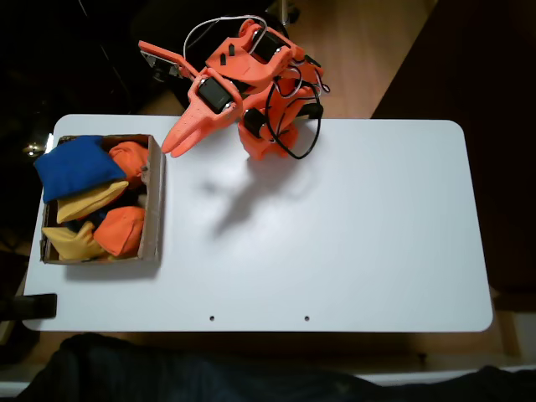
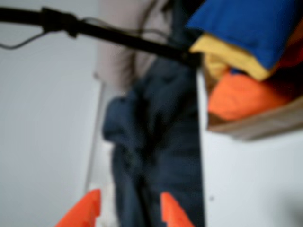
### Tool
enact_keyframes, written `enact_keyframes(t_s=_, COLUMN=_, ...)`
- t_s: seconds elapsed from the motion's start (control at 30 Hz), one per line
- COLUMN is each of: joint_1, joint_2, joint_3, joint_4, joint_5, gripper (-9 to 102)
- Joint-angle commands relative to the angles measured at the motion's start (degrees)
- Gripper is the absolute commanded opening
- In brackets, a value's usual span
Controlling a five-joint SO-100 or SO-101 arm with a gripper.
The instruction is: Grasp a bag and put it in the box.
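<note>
The blue bag (image 1: 75,167) lies on top of the pile at the far-left end of the brown cardboard box (image 1: 155,209), partly hanging over the box's left wall. My orange gripper (image 1: 174,147) hovers just right of the box's far corner, pointing nearly level, apart from the bag. The blurred wrist view shows my gripper (image 2: 130,194) with a gap between its two orange fingertips (image 2: 90,208) and nothing held. The bag (image 2: 255,23) and the box wall (image 2: 255,125) appear at the upper right of that view.
Yellow beanbags (image 1: 79,205) and orange beanbags (image 1: 121,230) fill the box under the blue one. The white table (image 1: 335,234) stretches to the right of the box. Dark cloth (image 1: 167,368) runs along the near edge. A black cable (image 2: 118,35) crosses the wrist view.
</note>
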Motion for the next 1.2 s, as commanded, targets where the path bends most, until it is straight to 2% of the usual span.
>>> enact_keyframes(t_s=0.0, joint_1=0.44, joint_2=0.26, joint_3=0.53, joint_4=-1.14, joint_5=0.26, gripper=24)
enact_keyframes(t_s=0.6, joint_1=-3.78, joint_2=0.26, joint_3=1.32, joint_4=-0.53, joint_5=1.85, gripper=24)
enact_keyframes(t_s=1.17, joint_1=-3.16, joint_2=0.26, joint_3=1.32, joint_4=-0.53, joint_5=2.55, gripper=24)
